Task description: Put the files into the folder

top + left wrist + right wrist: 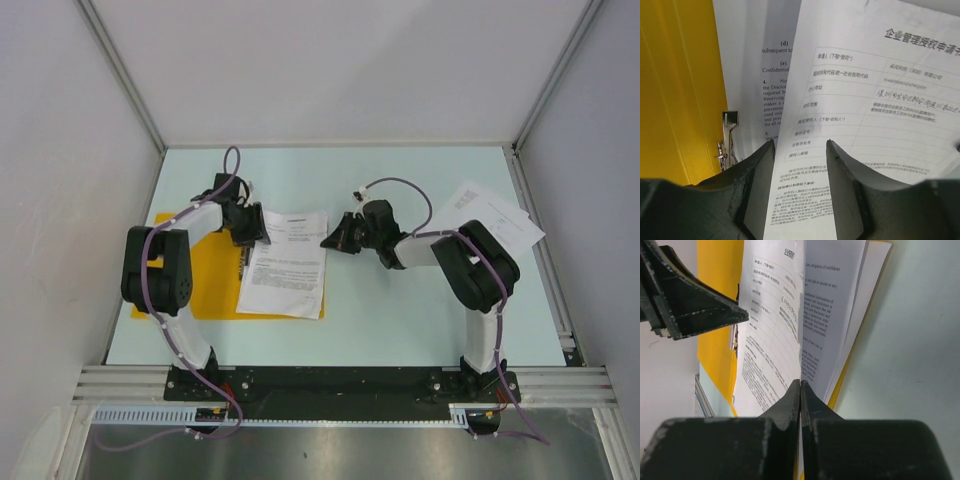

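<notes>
The orange-yellow folder (195, 290) lies open at the left, its metal clip (729, 135) showing on the inner face. The files (288, 270), white printed sheets, rest on it; a form sheet (865, 100) sits askew on top of a sheet of English text (835, 305). My left gripper (258, 226) hovers over the sheets' far left corner. Its jaws (800, 145) stand apart, with the top sheet lying in the gap, untouched. My right gripper (328, 240) is shut. Its tips (800, 382) are at the top sheet's right edge, and whether they pinch it does not show.
More white printed sheets (497, 225) lie at the back right, partly under the right arm. The left arm's finger (695, 310) crosses the upper left of the right wrist view. The pale table (400, 310) is fenced by aluminium rails and white walls.
</notes>
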Action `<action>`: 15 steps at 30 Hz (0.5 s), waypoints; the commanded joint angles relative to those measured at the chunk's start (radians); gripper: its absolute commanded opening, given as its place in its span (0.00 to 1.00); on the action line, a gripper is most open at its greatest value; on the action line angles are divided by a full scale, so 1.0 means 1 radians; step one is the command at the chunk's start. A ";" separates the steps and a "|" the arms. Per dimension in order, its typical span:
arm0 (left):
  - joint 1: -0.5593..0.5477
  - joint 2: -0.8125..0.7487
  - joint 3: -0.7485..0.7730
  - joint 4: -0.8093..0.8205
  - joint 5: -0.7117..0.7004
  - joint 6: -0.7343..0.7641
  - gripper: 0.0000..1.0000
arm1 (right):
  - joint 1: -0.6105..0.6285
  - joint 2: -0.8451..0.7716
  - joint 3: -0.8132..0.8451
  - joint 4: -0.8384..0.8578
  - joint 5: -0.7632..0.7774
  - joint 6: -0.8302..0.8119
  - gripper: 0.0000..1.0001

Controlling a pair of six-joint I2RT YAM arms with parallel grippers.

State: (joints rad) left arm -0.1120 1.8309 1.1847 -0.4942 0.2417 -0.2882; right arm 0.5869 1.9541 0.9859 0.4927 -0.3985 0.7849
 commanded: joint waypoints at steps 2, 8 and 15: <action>0.008 -0.105 -0.028 0.051 0.060 -0.003 0.55 | -0.012 0.038 0.057 0.027 -0.068 -0.045 0.00; 0.006 -0.165 -0.048 0.060 0.077 -0.002 0.58 | -0.029 0.040 0.082 0.007 -0.079 -0.067 0.00; 0.006 -0.252 -0.072 0.060 0.045 0.037 0.64 | -0.033 0.065 0.123 -0.020 -0.131 -0.125 0.00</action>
State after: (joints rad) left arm -0.1108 1.6657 1.1248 -0.4618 0.2928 -0.2859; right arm 0.5621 2.0003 1.0649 0.4755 -0.4889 0.7177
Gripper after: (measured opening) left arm 0.628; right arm 0.009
